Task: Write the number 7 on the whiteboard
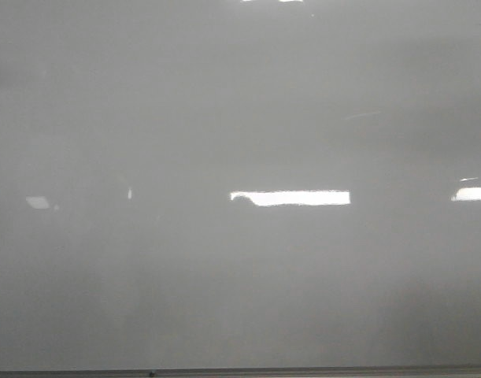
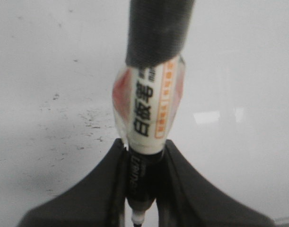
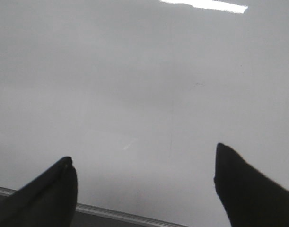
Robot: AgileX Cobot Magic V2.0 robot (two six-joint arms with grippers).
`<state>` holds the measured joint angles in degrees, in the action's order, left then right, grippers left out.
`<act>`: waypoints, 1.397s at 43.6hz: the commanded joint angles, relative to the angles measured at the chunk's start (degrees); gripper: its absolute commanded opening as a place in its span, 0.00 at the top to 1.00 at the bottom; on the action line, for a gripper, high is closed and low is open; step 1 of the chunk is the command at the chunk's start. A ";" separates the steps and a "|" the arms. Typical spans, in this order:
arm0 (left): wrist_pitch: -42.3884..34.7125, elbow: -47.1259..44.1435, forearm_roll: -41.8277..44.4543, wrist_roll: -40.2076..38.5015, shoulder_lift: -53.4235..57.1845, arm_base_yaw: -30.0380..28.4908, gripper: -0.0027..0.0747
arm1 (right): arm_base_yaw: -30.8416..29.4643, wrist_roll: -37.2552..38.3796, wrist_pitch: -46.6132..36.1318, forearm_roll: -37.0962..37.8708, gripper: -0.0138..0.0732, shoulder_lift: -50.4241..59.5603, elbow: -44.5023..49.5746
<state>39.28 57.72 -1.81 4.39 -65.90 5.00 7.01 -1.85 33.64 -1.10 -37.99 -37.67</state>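
Observation:
The whiteboard (image 1: pixel 240 283) is a glossy pale grey board that fills the front view, with bright light reflections and no arm in sight. No drawn number 7 shows on it in any view. In the left wrist view my left gripper (image 2: pixel 143 156) is shut on a whiteboard marker (image 2: pixel 149 109), a white barrel with black and orange print and a black cap end pointing away. The board (image 2: pixel 239 71) lies behind it. In the right wrist view my right gripper (image 3: pixel 144 165) is open and empty over the board (image 3: pixel 135 85).
A thin grey frame strip runs along the board's bottom edge in the front view (image 1: pixel 303 372) and in the right wrist view (image 3: pixel 116 213). Faint dark smudge specks (image 2: pixel 90 120) mark the board beside the marker.

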 commanded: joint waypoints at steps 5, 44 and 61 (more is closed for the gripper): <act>12.17 8.15 -4.09 12.61 1.71 6.85 0.99 | 0.18 -0.36 -4.40 -0.07 0.14 -0.27 -1.86; 14.46 8.62 -10.66 36.19 -13.50 40.36 0.99 | 7.36 -22.46 10.90 -11.42 0.14 -10.57 -8.30; 14.33 8.62 -10.88 38.53 -13.50 40.72 0.99 | 22.38 -48.77 13.00 -24.81 0.14 -24.68 -16.79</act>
<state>55.50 64.51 -11.41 42.71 -81.13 45.31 27.36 -46.16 48.84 -21.78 -61.00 -50.62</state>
